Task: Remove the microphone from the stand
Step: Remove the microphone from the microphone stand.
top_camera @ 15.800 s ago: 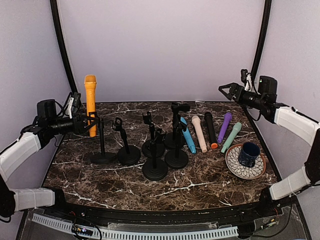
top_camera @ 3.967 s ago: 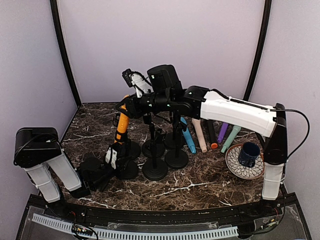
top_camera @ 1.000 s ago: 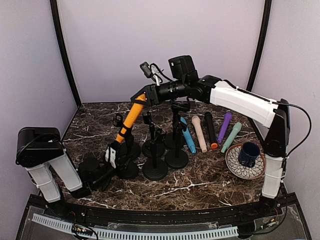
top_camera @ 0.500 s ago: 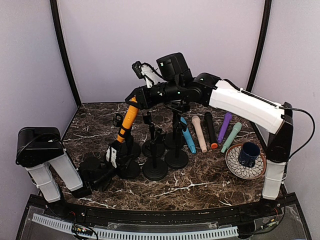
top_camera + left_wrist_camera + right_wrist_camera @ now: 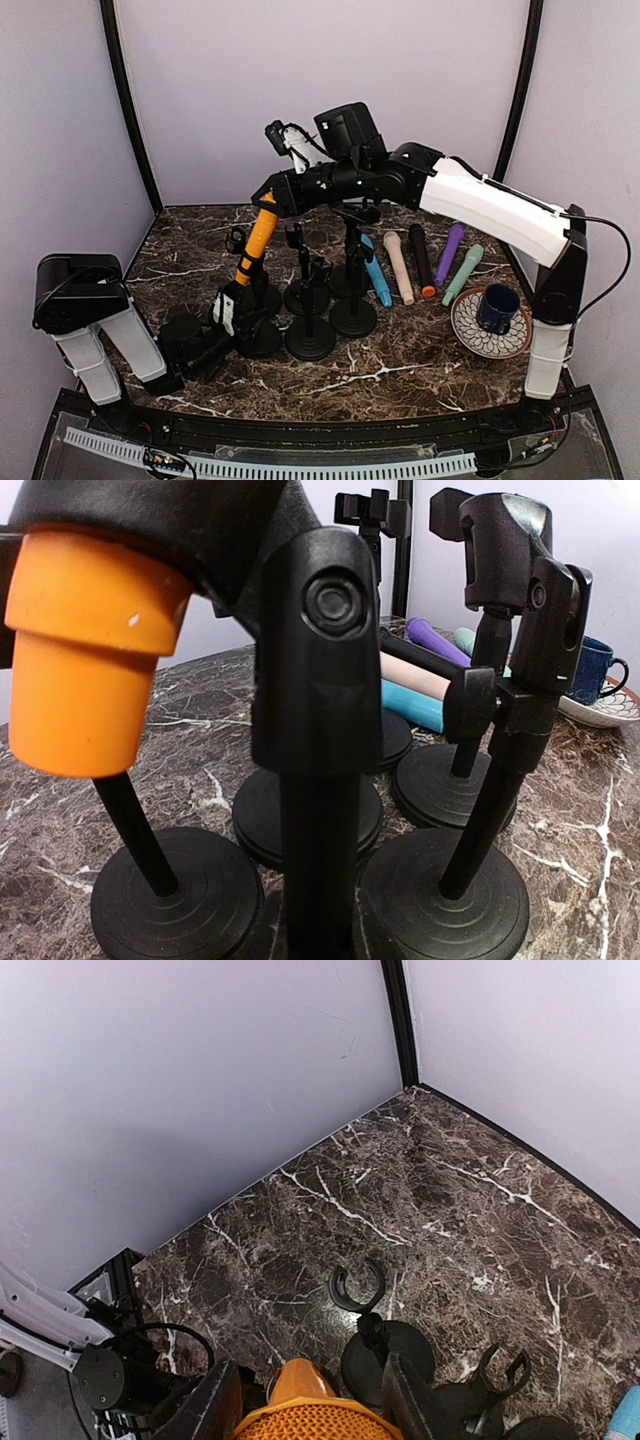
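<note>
The orange microphone [image 5: 257, 235] leans to the right, its lower end in the black clip of a stand [image 5: 320, 710]. My right gripper [image 5: 278, 192] is shut on the mesh head [image 5: 312, 1422], with one finger on each side. In the left wrist view the microphone's orange butt [image 5: 85, 670] pokes out below the clip at upper left. My left gripper [image 5: 230, 308] sits low on the table, shut on the stand's post. Its fingers barely show in the left wrist view.
Several empty black stands [image 5: 310, 340] crowd the table's middle, one with an open clip [image 5: 358, 1288]. Several coloured microphones lie flat to the right, among them a blue one [image 5: 377, 272] and a purple one [image 5: 449, 254]. A patterned plate [image 5: 468, 332] carries a dark blue mug [image 5: 497, 306].
Over the last second my right arm swung slightly left, tipping the microphone a little more upright. It has held still for the last half second. The left gripper has not moved.
</note>
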Tool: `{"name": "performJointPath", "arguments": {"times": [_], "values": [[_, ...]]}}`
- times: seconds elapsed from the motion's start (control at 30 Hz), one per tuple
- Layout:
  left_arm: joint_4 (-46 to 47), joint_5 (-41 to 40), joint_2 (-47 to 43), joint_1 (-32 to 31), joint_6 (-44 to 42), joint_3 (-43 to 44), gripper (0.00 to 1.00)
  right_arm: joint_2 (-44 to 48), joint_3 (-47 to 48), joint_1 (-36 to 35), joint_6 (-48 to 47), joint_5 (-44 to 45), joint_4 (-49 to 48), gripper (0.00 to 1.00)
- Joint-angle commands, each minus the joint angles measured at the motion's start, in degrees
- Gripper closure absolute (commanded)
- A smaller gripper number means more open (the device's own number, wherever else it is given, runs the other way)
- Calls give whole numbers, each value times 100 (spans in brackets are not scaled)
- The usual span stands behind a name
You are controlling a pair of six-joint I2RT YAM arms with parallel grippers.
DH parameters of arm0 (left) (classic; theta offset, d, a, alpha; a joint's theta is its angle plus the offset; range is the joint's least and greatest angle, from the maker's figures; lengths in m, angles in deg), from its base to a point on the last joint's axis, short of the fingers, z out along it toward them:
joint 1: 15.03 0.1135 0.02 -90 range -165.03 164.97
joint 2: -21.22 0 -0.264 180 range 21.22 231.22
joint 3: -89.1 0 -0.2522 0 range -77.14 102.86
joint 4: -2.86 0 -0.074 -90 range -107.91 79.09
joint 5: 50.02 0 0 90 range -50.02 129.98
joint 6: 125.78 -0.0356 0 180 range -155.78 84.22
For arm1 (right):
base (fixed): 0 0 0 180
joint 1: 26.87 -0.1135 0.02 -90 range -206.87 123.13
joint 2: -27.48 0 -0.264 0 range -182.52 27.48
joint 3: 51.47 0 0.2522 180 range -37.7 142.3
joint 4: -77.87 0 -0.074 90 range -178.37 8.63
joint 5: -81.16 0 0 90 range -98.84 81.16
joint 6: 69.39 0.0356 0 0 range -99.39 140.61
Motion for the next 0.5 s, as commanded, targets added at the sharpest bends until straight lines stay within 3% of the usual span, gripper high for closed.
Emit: {"name": "performJointPath", "arguments": {"times": [0.0, 0.27, 0.47], "values": [[-1139, -170, 234, 46, 123, -286, 100, 666, 419, 598, -328, -345, -1571, 80], [-1116, -183, 243, 45, 115, -320, 100, 769, -106, 1063, -152, -2728, -2383, 80], [-1103, -208, 237, 46, 124, -339, 100, 821, -359, 1243, -19, -3808, -2916, 80]]}}
